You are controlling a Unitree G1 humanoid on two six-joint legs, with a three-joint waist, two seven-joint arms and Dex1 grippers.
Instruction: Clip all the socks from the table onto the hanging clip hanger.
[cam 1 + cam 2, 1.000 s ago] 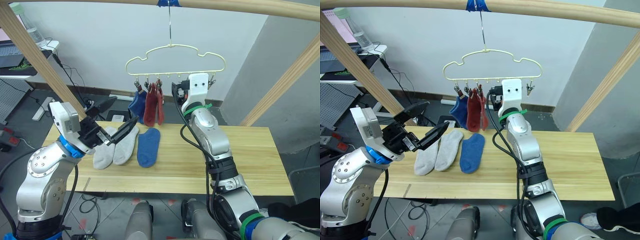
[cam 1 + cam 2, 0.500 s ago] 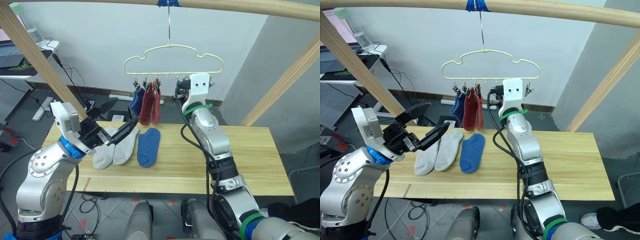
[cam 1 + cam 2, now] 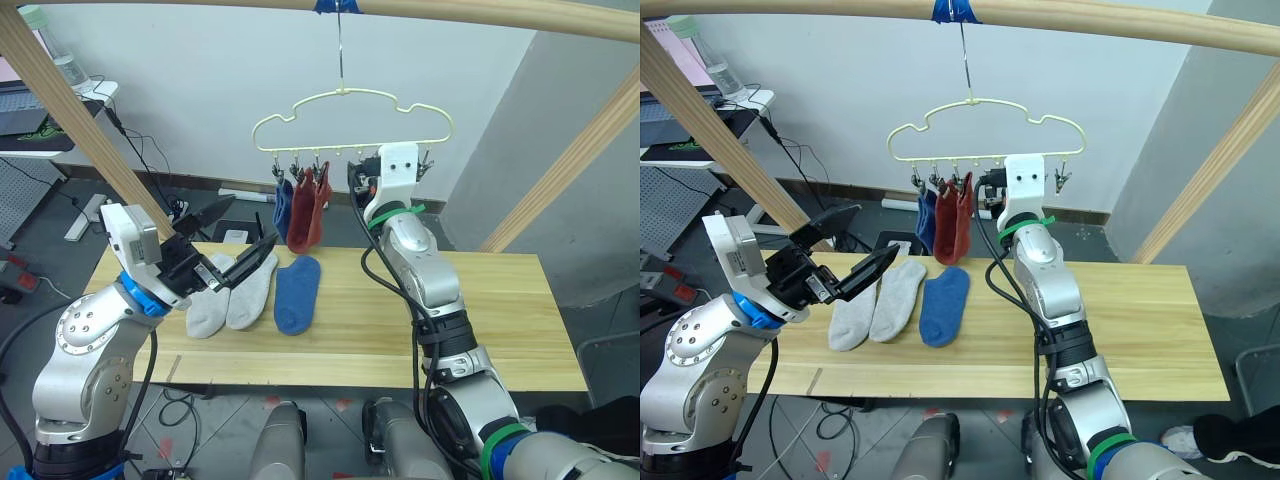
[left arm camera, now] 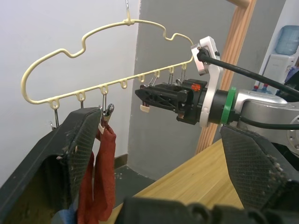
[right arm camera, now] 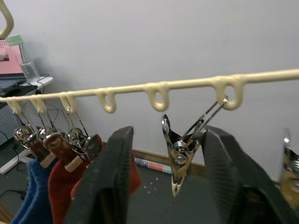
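Pale-yellow wire clip hanger (image 3: 350, 120), cloud-shaped in outline, hangs by its hook from a round wooden rail (image 3: 480, 15) above the far edge of the bench (image 3: 500, 320). Three socks hang from clips on the hanger's left part: one blue sock (image 3: 283, 205) and, just beside it, two rust-red socks (image 3: 306, 212) close together.

Three more socks lie flat on the light wood bench in a row, toes toward the robot: two light grey socks (image 3: 230, 295) touching side by side, and a second blue sock (image 3: 297, 292) just to their right.

Right claw (image 5: 163, 186) is raised to the hanger's lower bar, its two black fingers spread, with a free metal clip (image 5: 180, 154) hanging between them from a loop of the bar; whether either finger touches the clip cannot be told. In the left wrist view this claw (image 4: 145, 97) points at the row of loops, near the hanger's right half.

Left claw (image 3: 240, 262) hovers over the upper ends of the grey socks, fingers spread wide and holding nothing.

Behind, at the robot's left, a small white desk (image 3: 60, 90) carries a clear bottle (image 3: 55, 50).
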